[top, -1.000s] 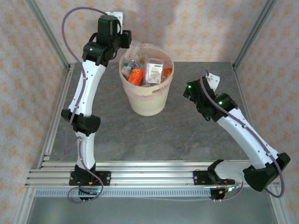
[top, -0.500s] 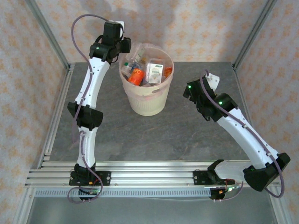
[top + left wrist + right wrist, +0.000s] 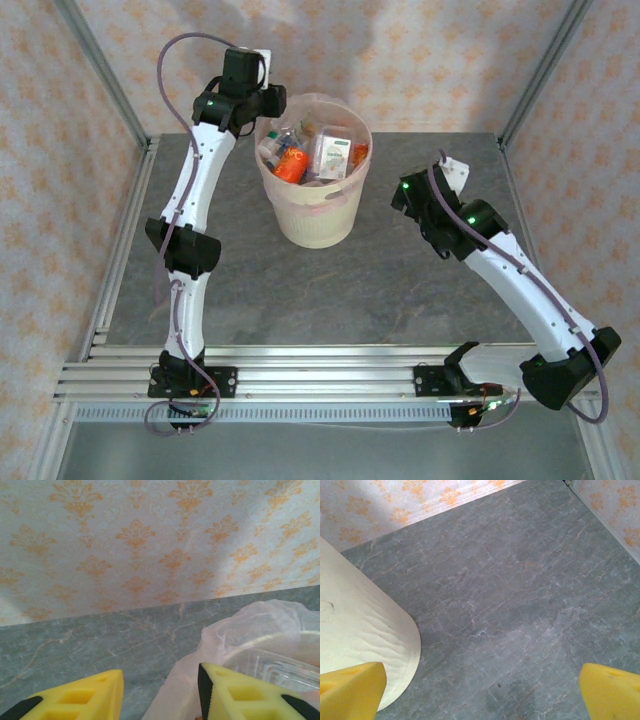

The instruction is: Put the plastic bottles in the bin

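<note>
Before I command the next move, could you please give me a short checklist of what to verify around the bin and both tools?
1. Bottles inside the bin: ok, heaped up to its rim.
2. Bin upright on the table: ok.
3. Left tool empty: ok, fingers apart with nothing between them.
4. Left tool clear of the pink liner: cannot tell, one finger sits right at its edge.
5. Right tool empty: ok, wide open above the table beside the bin.
</note>
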Controlling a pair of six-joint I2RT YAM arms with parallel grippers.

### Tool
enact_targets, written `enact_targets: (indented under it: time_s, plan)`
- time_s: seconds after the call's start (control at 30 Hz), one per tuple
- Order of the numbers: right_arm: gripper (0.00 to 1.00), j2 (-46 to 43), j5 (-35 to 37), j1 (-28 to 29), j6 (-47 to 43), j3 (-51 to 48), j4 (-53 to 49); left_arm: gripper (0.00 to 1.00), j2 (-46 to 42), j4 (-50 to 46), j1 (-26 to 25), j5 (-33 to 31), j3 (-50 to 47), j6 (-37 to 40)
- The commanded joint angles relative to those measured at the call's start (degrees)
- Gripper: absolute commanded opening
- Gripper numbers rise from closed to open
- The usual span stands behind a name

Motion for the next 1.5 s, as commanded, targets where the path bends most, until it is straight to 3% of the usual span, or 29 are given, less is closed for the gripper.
enact_targets:
  time_s: [0.0,0.37,0.53,0.7,1.03,1.2,1.37,1.47]
  plan:
    - [0.99,0.3,0.9,-0.3,0.1,1.6,0.3,0.48,-2.6,-1.0,0.0,-4.7,0.1,1.2]
    - [0.99,0.8,6.4,-0.3,-1.8,4.9,-2.4,0.67,-7.8,0.0,0.5,-15.4,2.3,0.5]
    - [0.99,-1.6,11.1,-0.4,-2.5,3.1,-2.8,0.81,-15.6,0.5,2.0,-20.3,-4.0,-1.6]
    - [0.99,-4.9,15.0,-0.4,-2.6,-0.2,-2.9,1.00,-31.8,8.0,3.6,-25.1,-25.0,-3.0]
    - [0.99,-9.9,21.2,-0.5,-7.3,-11.8,5.0,1.00,-67.7,24.9,3.9,-38.4,-77.4,-10.5]
    - [0.99,-12.5,23.6,-0.5,-12.3,-18.5,12.9,1.00,-80.8,30.3,3.9,-42.9,-95.0,-14.3]
    - [0.99,-14.7,25.0,-1.1,-18.3,-25.3,22.2,1.00,-90.1,37.6,3.9,-42.8,-109.5,-12.3]
    - [0.99,-15.2,22.1,-3.9,-20.5,-28.5,26.7,1.00,-92.6,43.5,3.9,-40.6,-117.4,-10.0]
